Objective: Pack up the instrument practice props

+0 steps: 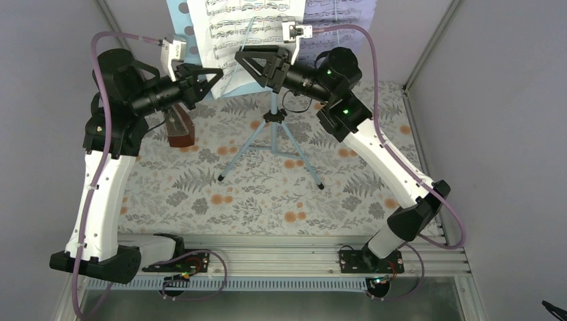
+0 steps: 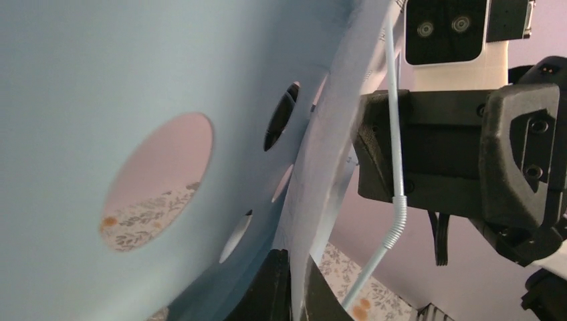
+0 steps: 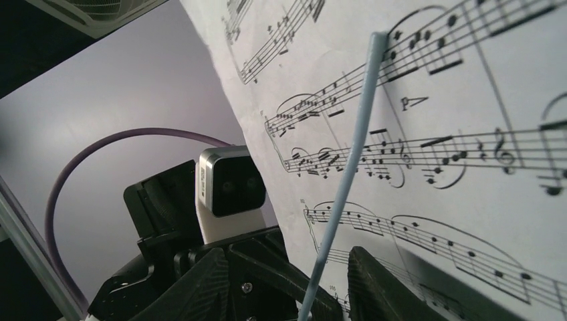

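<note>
The pale-blue music stand [image 1: 273, 118] stands on its tripod at mid-table. Its perforated desk [image 2: 80, 80] fills the left wrist view. Sheet-music pages [image 1: 254, 27] rest on it. My left gripper [image 1: 212, 78] is shut on the lower left edge of a sheet-music page [image 2: 324, 174]; the paper runs between its fingers [image 2: 271, 287]. My right gripper [image 1: 251, 70] is open, its jaws on either side of the stand's thin pale-blue rod [image 3: 348, 174], in front of the printed page [image 3: 434, 134]. The reddish-brown metronome [image 1: 179, 128] stands on the cloth under my left arm.
A floral cloth [image 1: 267, 194] covers the table. Grey walls close in on three sides, with metal posts [image 1: 428, 47] at the back corners. The two wrists are close together at the stand; each camera sees the other gripper [image 2: 468, 154].
</note>
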